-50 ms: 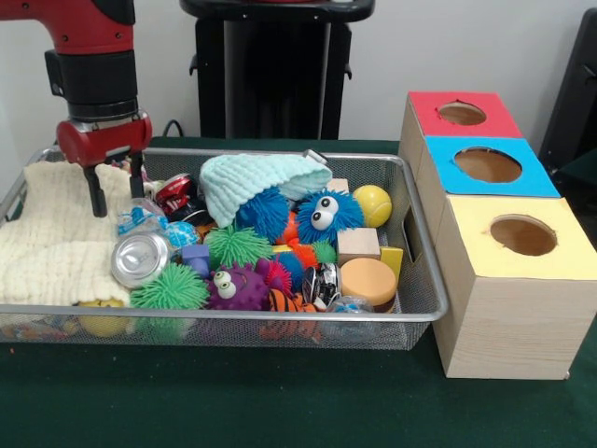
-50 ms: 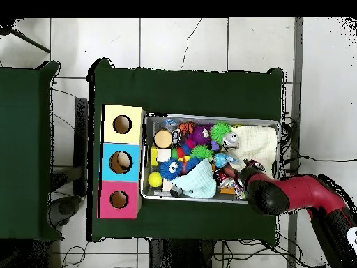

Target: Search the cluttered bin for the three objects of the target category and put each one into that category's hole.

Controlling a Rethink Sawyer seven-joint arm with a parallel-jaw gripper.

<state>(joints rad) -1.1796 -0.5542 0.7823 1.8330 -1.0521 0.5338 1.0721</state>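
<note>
A wire mesh bin [image 1: 233, 315] holds a jumble of toys. Among them are a blue fuzzy ball with eyes [image 1: 326, 215], a yellow ball [image 1: 372, 204], green spiky balls [image 1: 169, 289], a purple spiky ball with eyes [image 1: 235, 287], a silver can [image 1: 140, 259], a wooden block [image 1: 358, 245] and a round wooden disc [image 1: 367, 280]. My gripper [image 1: 118, 201] hangs open and empty at the bin's left end, its tips just over a cream cloth [image 1: 51, 238]. In the overhead view the arm [image 2: 268, 194] hides the gripper above the bin [image 2: 209, 117].
A mint knitted cloth [image 1: 256, 179] covers toys at the bin's back. Right of the bin stand three wooden boxes with holes, topped red [image 1: 464, 114], blue [image 1: 488, 165] and yellow [image 1: 522, 235]. A dark green cloth [image 1: 280, 401] covers the table.
</note>
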